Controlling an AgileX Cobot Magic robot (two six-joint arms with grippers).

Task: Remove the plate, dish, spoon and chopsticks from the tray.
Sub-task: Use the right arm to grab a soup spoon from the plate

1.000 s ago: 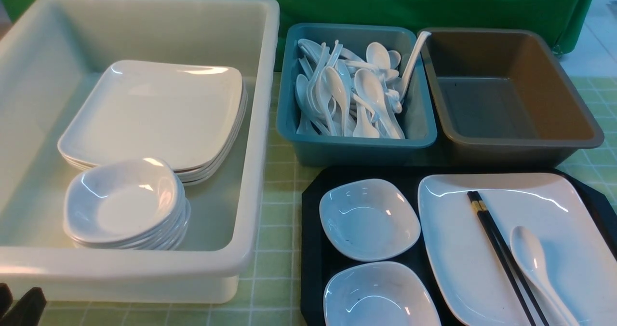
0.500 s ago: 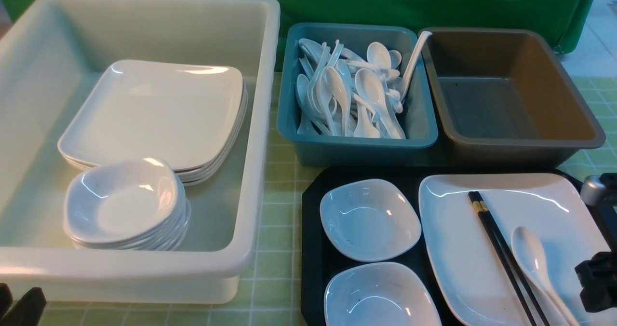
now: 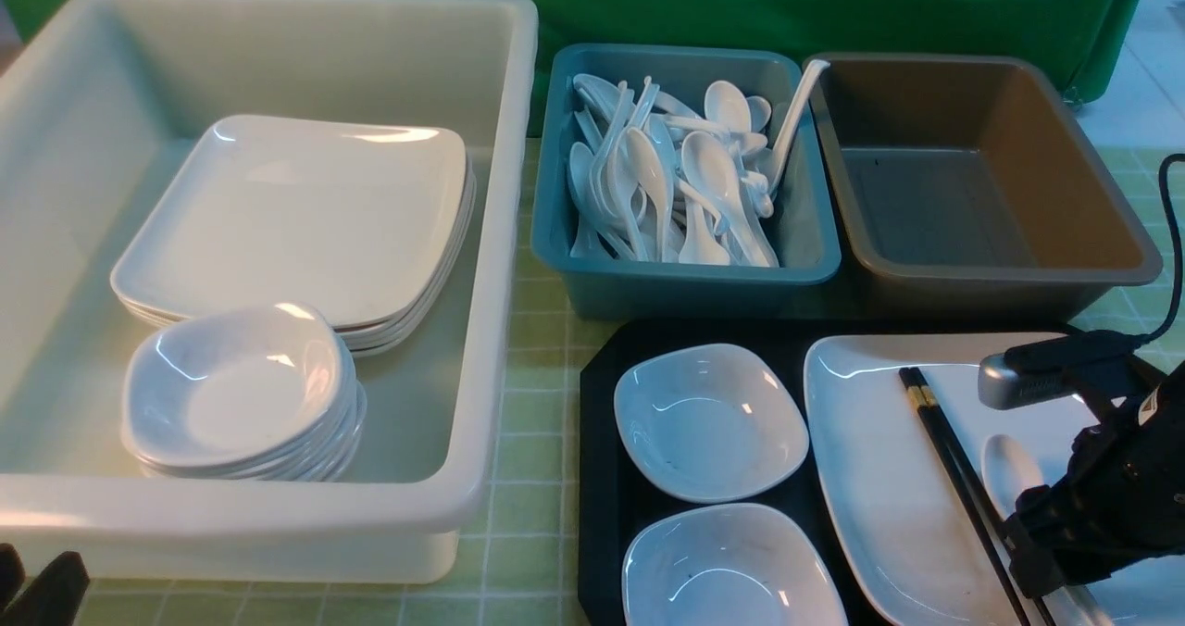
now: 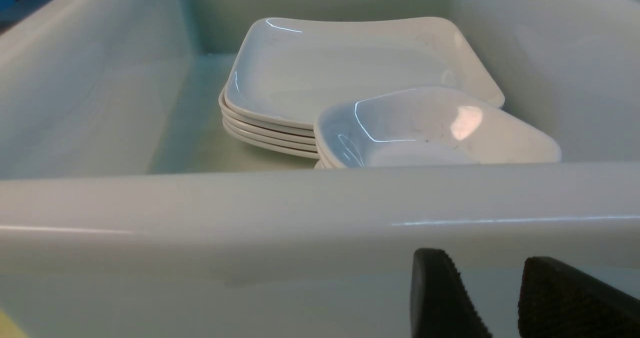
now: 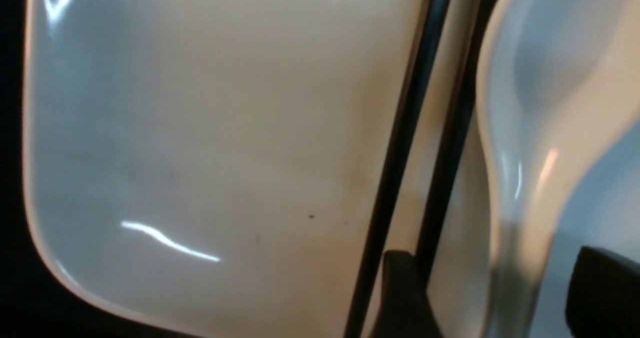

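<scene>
The right gripper is wide, with the spoon between its fingers. The spoon and chopsticks lie on the plate, on the tray at five o'clock. The left gripper, at eight o'clock, has a gap and holds nothing.

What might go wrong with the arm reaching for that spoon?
The right gripper is open around the spoon's handle, one fingertip very near the chopsticks, so closing might nudge or pinch them too. The spoon lies low on the plate, so the fingers might scrape the plate.
</scene>
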